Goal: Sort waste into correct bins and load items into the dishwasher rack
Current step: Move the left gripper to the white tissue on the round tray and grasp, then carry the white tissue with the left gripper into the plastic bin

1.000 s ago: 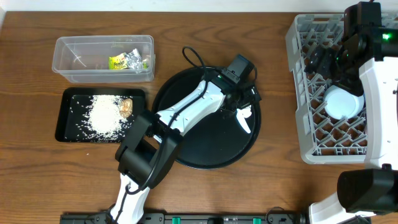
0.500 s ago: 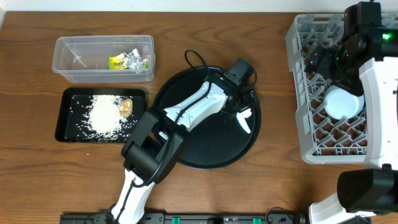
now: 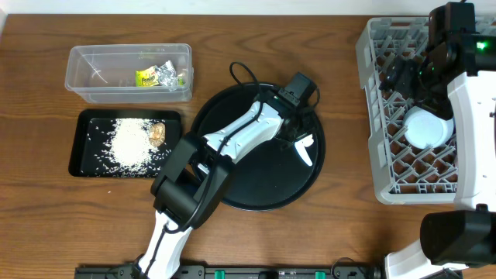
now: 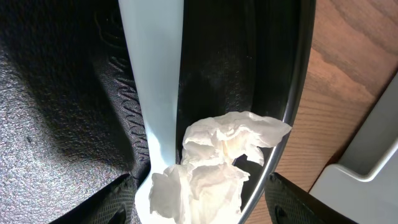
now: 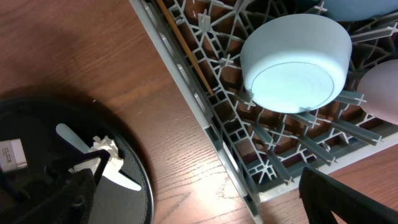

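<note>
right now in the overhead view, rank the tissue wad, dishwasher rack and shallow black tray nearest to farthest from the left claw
1. tissue wad, on the round black tray, right at the left claw.
2. dishwasher rack, off to the right.
3. shallow black tray, far left, holding rice.

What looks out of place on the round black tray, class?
A crumpled white tissue wad lies on a pale flat utensil beside the round black tray's rim. It is odd because waste sits on tableware. The left gripper hovers with a finger on either side of it.
</note>
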Tool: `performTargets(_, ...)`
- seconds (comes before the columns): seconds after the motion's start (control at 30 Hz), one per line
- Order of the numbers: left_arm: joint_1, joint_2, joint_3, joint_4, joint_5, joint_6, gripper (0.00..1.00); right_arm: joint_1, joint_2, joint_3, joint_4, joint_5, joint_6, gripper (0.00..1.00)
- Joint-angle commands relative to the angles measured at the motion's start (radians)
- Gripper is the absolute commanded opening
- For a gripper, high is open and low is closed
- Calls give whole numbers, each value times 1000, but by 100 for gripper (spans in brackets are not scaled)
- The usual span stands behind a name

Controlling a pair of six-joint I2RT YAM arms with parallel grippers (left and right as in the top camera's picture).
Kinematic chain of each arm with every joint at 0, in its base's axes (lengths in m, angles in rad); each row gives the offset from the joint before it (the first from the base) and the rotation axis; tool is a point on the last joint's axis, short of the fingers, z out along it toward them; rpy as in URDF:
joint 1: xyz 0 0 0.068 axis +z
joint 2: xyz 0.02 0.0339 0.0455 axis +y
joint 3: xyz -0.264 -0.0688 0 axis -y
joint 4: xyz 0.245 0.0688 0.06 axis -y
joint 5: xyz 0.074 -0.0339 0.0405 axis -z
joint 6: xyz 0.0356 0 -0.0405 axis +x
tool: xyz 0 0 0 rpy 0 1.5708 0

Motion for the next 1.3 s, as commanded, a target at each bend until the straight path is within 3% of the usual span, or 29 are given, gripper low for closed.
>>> performTargets(0.0,5,-32,-8,4,-10,2,68,7,3,2,0,5,-11,99)
performTargets(0.13,5,-30,-8,4,-25,2,50,7,3,2,0,4,-11,99)
performTargets(0.37,9,-30,-8,5,-37,6,42,7,3,2,0,4,-11,99)
performTargets(0.43,9,-30,-8,5,-41,7,36,7,3,2,0,4,-11,99)
performTargets(0.57,9,-30,-8,5,-66,9,15,7,3,2,0,4,-11,99)
performTargets(0.67,10,-30,-8,4,-82,10,6,7,3,2,0,4,-11,99)
performTargets(0.93,11,-76,-7,-12,-26,32,6,7,3,2,0,4,-11,99)
performTargets(1.27,132,-307,-7,-25,-33,32,6,7,3,2,0,4,-11,99)
